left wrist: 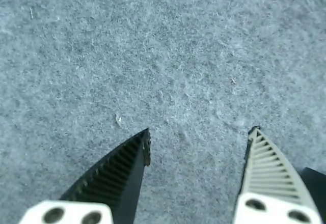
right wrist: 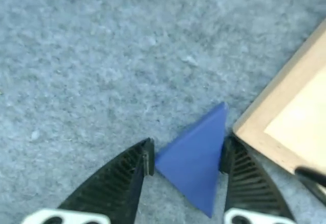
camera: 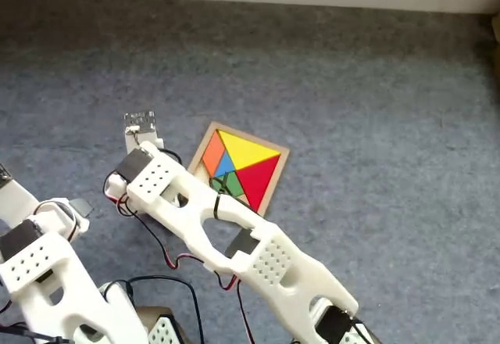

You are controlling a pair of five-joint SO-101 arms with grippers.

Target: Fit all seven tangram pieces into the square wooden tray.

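Right wrist view: the right gripper [right wrist: 187, 151] is pinching the blue triangle [right wrist: 196, 170] just beside the wooden tray [right wrist: 275, 102]. Next, it probably needs lifting inside. The left gripper [left wrist: 199, 131] is hanging wide open, holding nothing.

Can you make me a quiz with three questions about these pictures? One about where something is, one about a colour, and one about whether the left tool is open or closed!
1. Where is the blue triangle piece near the right tool?
A. Between that tool's fingers, just outside the square wooden tray
B. Far from the tray, all alone
C. On top of an arm

2. What colour is the big triangle beside the red triangle piece in the tray?
A. Purple
B. Yellow
C. White

3. How is the left tool?
A. Shut on a piece
B. Shut, empty
C. Open over grey carpet

Answers:
1 A: the right wrist view shows it between the fingers, beside the tray's corner.
2 B: the yellow triangle piece touches the red one.
3 C: its fingers stand apart with nothing between.
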